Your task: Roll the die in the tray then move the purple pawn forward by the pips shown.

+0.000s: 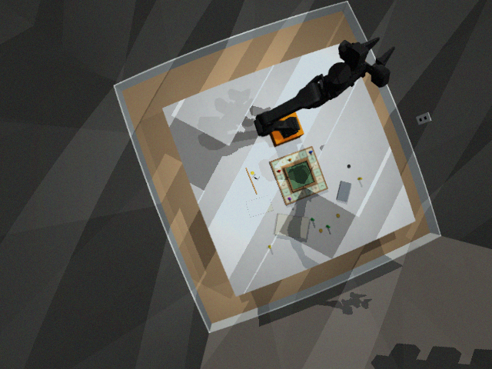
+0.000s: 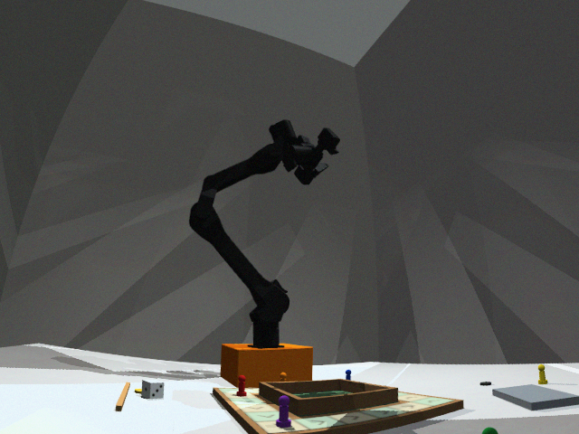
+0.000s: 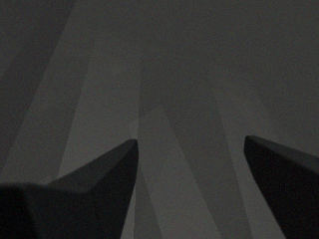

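Note:
My gripper (image 1: pixel 385 43) (image 2: pixel 332 158) (image 3: pixel 190 145) is open and empty, high above the table beyond the orange base, far from the die and board. The white die (image 1: pixel 255 177) (image 2: pixel 152 389) rests on the table left of the board; its top pips are unreadable. The purple pawn (image 1: pixel 289 198) (image 2: pixel 283 411) stands upright on the near left corner of the game board (image 1: pixel 320 174) (image 2: pixel 266 415). The wooden-walled tray (image 1: pixel 300 174) (image 2: pixel 346 404) with a green floor sits in the board's middle, with no die in it.
Red (image 1: pixel 278 171) (image 2: pixel 241 385), orange (image 1: pixel 289 160) (image 2: pixel 283 376) and blue (image 1: pixel 310 152) (image 2: pixel 347 373) pawns stand on the board. A wooden stick (image 1: pixel 250 181) (image 2: pixel 122 397) lies near the die. A grey slab (image 1: pixel 344 191) (image 2: pixel 535 397) and a cream slab (image 1: pixel 292 227) lie around the board.

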Controlling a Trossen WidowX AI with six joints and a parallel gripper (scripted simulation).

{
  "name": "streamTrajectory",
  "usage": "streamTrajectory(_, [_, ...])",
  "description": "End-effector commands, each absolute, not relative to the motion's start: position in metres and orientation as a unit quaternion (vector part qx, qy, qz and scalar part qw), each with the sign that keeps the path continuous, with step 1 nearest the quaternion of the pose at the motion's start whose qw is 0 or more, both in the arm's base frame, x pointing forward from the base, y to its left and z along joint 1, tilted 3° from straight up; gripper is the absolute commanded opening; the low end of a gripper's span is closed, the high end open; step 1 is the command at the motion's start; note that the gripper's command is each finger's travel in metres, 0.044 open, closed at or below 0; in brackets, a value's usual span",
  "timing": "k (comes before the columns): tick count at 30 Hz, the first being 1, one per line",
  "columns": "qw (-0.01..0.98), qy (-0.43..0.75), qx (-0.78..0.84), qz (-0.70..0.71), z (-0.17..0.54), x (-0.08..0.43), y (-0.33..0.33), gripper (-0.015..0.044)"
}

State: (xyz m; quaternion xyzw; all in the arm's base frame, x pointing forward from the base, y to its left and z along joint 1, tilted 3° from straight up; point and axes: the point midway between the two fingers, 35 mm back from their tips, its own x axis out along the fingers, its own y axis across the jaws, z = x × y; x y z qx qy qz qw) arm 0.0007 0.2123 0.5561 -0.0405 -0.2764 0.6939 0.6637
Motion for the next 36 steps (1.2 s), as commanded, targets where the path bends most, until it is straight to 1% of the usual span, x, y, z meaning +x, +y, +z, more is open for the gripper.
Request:
streamTrajectory(1, [0.73,-0.235,-0.123,0.63,0.522,0.059,0.244,0.0275])
streamTrajectory(8, [0.806,-0.155,-0.231,0.522,0.469,0.159,0.253,0.0275])
streamTrajectory(15, [0.862,-0.054,-0.297,0.407,0.414,0.25,0.214,0.0275])
streamTrajectory(20, [0.875,-0.002,-0.327,0.356,0.387,0.288,0.185,0.0275])
streamTrajectory(24, [0.881,0.066,-0.361,0.297,0.352,0.329,0.142,0.0275])
streamTrajectory(28, [0.88,0.131,-0.383,0.248,0.32,0.356,0.095,0.0275])
streamTrajectory(32, [0.868,0.201,-0.404,0.206,0.283,0.37,0.042,0.0275])
streamTrajectory(36, [0.85,0.275,-0.416,0.172,0.247,0.372,-0.013,0.0275])
